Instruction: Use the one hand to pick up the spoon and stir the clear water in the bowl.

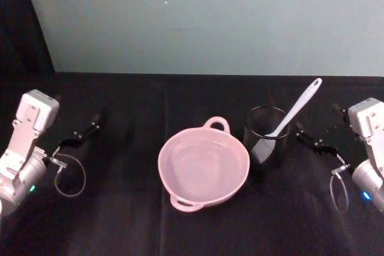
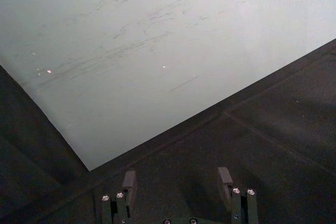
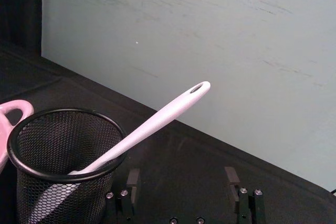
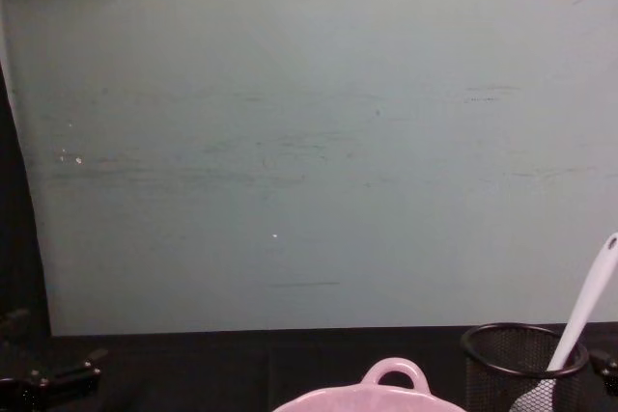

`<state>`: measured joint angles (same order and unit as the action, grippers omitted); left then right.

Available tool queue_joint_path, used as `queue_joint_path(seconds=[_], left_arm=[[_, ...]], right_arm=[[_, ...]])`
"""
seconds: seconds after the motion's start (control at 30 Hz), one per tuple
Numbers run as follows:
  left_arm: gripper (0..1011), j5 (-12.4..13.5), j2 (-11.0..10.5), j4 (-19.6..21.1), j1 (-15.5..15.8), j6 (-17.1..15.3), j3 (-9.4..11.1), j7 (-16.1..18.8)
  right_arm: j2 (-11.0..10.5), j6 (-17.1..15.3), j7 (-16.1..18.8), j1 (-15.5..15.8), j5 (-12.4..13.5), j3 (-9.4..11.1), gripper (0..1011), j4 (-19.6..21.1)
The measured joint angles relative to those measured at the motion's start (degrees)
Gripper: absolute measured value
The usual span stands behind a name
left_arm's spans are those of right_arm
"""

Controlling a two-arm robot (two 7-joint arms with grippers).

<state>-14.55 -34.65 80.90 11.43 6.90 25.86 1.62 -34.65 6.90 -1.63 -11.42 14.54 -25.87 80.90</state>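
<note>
The pale pink bowl [image 1: 165, 155] sits at the middle of the black table with clear water in it; its loop handle shows in the chest view [image 4: 393, 374] and in the right wrist view [image 3: 12, 112]. The white spoon [image 1: 297, 107] stands tilted in a black wire-mesh cup [image 1: 266, 137] just right of the bowl, handle end up [image 3: 157, 121] [image 4: 585, 310]. My right gripper [image 1: 312, 139] rests open a little right of the cup [image 3: 182, 177], holding nothing. My left gripper [image 1: 84, 131] rests open at the far left [image 2: 177, 178].
A pale green wall [image 1: 204, 16] closes off the back of the table. Bare black cloth [image 1: 120, 208] lies between the left gripper and the bowl and in front of the bowl. The mesh cup [image 3: 58, 182] stands close to the bowl's rim.
</note>
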Motion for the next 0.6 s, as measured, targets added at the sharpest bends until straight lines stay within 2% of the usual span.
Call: queue_joint_path(seconds=[0.6], left_arm=[[1005,0.00,0.00,0.00,0.00,0.00,0.00,0.00]], right_arm=[[0.00,0.01,0.01,-0.02,0.00,0.00,1004,0.00]])
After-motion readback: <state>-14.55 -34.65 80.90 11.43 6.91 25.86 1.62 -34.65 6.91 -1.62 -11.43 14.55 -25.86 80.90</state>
